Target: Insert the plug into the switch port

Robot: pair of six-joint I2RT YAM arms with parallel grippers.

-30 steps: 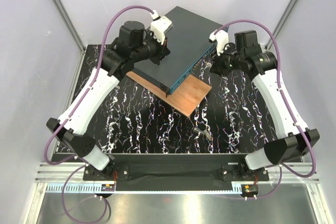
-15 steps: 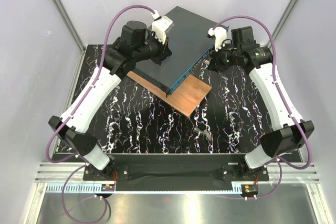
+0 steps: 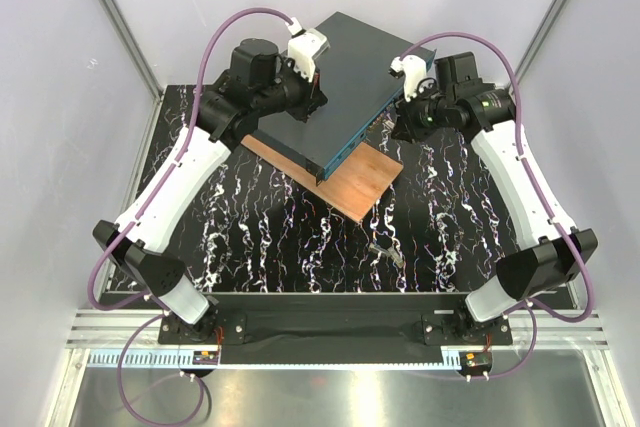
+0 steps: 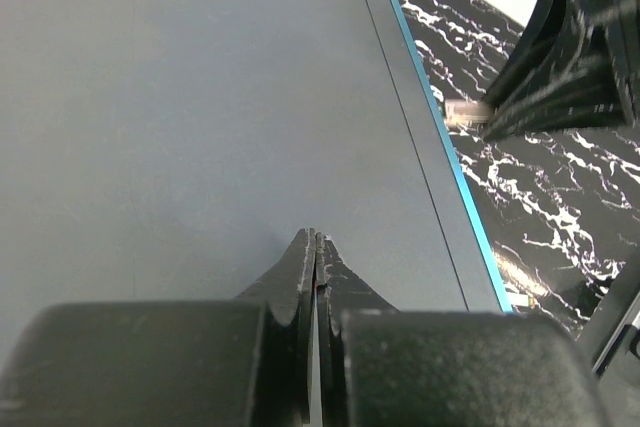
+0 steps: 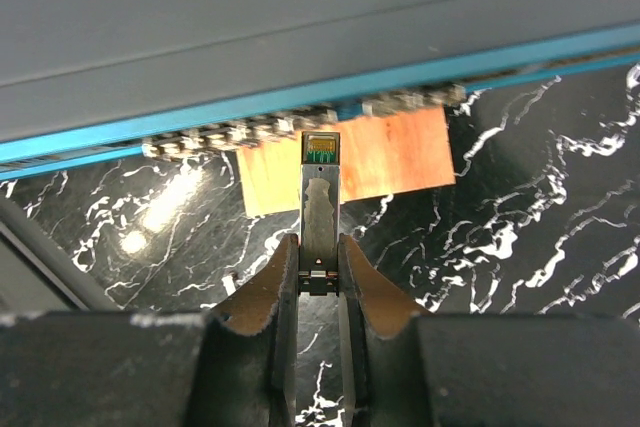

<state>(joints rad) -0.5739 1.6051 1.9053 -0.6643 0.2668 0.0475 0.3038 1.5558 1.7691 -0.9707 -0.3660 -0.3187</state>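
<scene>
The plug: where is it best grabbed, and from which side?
Grip the plug by its rear half, pinching its long sides from behind, as the right gripper does. It is a slim bar, so this leaves the contact tip free toward the switch.

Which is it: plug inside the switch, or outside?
Outside. The right end effector grips the plug, its tip just short of the port row on the switch.

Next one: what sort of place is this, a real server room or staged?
Probably a staged lab test cell: white panels and aluminium posts enclose a black marbled tabletop, and the switch lies on a wooden board while the right gripper holds the plug near its ports.
</scene>
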